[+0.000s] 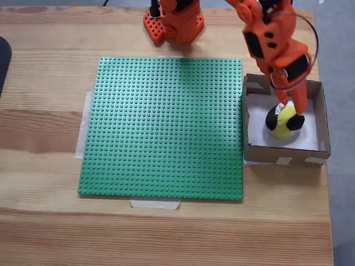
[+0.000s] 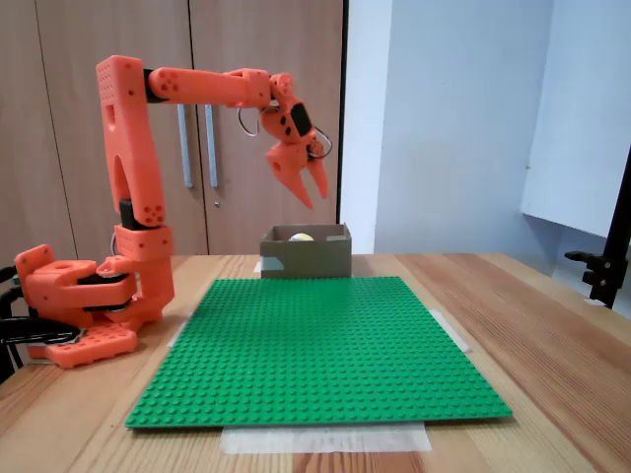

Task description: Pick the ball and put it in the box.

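Only ball top peeks over box wall; tool above, empty, fingers parted.

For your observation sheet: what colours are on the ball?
Yellow, black and white patches on the ball, clearest in the fixed view from above.

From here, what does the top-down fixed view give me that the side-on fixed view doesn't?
Only the top-down one shows the box's white floor with the ball lying on it, and the tool overlapping the ball. Only the side-on one shows the tool open and well above the box, plus cupboard doors behind. Both show the green baseplate beside the box.
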`<state>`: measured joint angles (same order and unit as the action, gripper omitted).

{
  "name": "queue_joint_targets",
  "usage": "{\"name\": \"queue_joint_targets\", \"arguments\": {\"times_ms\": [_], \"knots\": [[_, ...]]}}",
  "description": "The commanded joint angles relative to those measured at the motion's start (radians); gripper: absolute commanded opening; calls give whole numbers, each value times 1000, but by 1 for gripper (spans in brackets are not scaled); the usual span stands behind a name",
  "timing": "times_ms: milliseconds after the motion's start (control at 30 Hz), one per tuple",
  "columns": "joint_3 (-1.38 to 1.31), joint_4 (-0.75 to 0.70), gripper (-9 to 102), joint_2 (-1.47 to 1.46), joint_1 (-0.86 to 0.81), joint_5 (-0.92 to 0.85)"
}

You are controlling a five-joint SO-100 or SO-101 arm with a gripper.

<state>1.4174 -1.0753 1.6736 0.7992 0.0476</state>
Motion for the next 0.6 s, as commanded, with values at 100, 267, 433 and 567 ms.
{"name": "queue_joint_targets", "arguments": {"times_ms": [100,267,433,567], "knots": [[29,14,5,202,-106,-57],[186,92,-1,367,-219,-87],[314,121,-1,526,-333,-115],[486,202,-1,687,-426,-138]]}}
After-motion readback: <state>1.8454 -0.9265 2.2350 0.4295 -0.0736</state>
